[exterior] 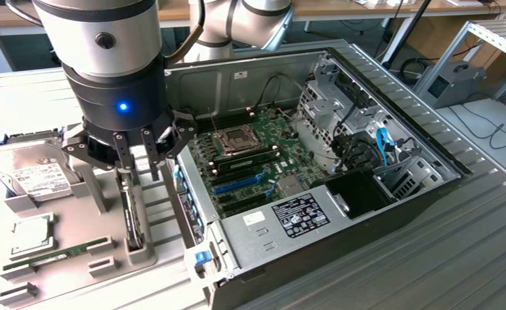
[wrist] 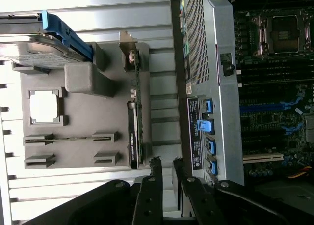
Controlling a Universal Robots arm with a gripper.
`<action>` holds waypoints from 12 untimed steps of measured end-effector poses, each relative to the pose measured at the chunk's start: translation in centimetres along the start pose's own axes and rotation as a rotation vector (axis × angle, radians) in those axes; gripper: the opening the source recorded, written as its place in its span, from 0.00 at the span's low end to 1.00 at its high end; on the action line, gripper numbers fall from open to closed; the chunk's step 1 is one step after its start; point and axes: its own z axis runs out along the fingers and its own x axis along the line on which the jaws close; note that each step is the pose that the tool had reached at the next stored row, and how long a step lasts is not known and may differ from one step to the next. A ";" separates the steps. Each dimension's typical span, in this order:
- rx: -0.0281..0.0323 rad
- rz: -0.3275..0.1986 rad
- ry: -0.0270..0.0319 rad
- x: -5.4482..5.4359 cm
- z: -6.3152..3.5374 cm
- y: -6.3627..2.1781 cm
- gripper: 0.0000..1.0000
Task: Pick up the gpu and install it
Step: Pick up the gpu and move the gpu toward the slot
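Four parts sit in the grey holder [exterior: 98, 194] at the exterior view's left. The hard drive [exterior: 31, 169] leans at the far end, with a square chip [exterior: 31, 234] and a memory stick [exterior: 59, 253] lying nearer. Along the holder's right side the gpu [exterior: 131, 216] stands on edge in a narrow slot. I take it the slot keeps the card upright so its top edge is free for a pinch from above. In the wrist view its pale bracket [wrist: 128, 43] is at the end away from me.

My claw [exterior: 146, 169] hangs straight down beside the card, over the gap between the holder and the case. My fingers [wrist: 153, 185] are parted a little, with bare surface showing between them and nothing pinched. The tips do not touch the card. The card has not left its slot, so the pick-up is not done.

Just right of the holder lies the case [exterior: 425, 148], on its side with the open face up. That leaves the board [exterior: 253, 161] and its blue slots [exterior: 235, 184] reachable from above. No card stands in them.
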 end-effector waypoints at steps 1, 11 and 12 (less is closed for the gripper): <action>-0.0001 0.000 0.0000 0.0 0.00 0.00 0.29; -0.0001 0.000 -0.0001 0.0 0.01 0.00 0.42; 0.0000 0.000 -0.0001 0.0 0.01 0.00 0.42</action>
